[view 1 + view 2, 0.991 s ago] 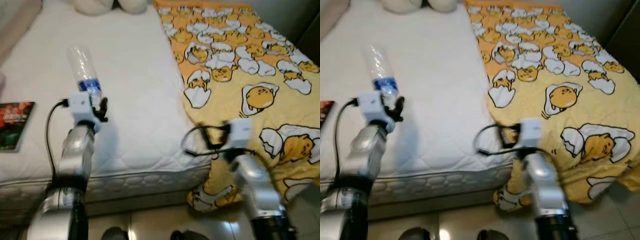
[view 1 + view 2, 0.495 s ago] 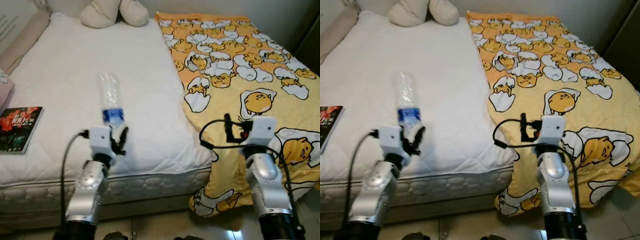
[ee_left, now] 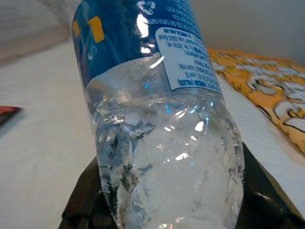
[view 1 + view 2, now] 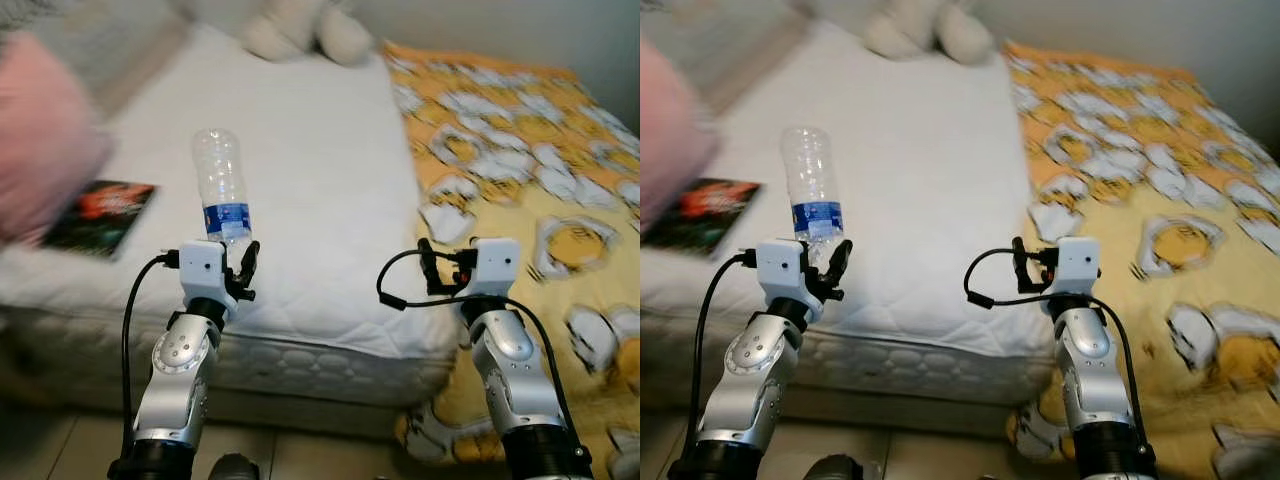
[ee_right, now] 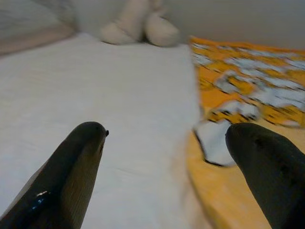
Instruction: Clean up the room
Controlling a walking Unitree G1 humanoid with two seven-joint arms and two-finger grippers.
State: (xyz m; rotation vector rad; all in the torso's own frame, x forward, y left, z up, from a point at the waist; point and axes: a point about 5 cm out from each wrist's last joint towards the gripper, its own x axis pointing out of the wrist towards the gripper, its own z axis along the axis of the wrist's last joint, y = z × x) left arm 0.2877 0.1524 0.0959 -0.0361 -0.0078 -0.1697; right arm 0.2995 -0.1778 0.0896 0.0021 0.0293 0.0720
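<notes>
- The camera has swung left since half a second ago: a pink pillow [image 4: 45, 140] has come into view, and the book [image 4: 100, 203] sits nearer the middle.
- The left gripper [image 4: 232, 277] still clamps the bottle [image 4: 221, 195] upside down by its neck end, above the bed [image 4: 310, 170] edge.
- The right gripper [image 5: 167, 157] hangs spread wide, holding nothing.
- The bottle is clear, crinkled, blue-labelled.

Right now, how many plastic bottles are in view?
1. A clear plastic bottle with a blue label stands upside down in the left gripper, held above the near edge of the white mattress. Others could lie outside the frame.
</notes>
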